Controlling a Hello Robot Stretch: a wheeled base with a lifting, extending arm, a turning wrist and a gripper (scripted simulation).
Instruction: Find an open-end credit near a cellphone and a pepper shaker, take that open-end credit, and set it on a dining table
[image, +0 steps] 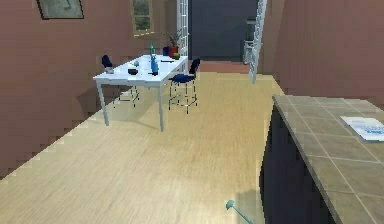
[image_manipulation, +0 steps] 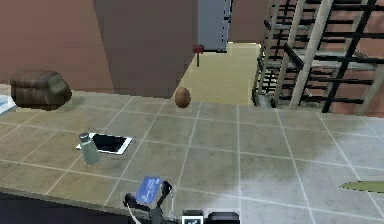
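Blue card, likely the open-end credit, sits tilted at the gripper, at 6 o'clock in the arm side view. The tiled countertop is right behind it, so we cannot tell whether the gripper has hold of it, though we can see the fingers set on either side of it.

Pepper shaker stands upright on the counter, just at 8 o'clock of the flat cellphone; we can't tell its contents. The card is near both, at 5 o'clock from them. A brown loaf lies at 10 o'clock on the counter, and a brown egg-shaped thing stands at 12 o'clock near the far edge.

In the forward view we see a white dining table at 11 o'clock with blue chairs around it. On it are a green bottle, contents unclear, and small dark items. The room has a light wood floor and brown walls, with a framed picture at 10 o'clock.
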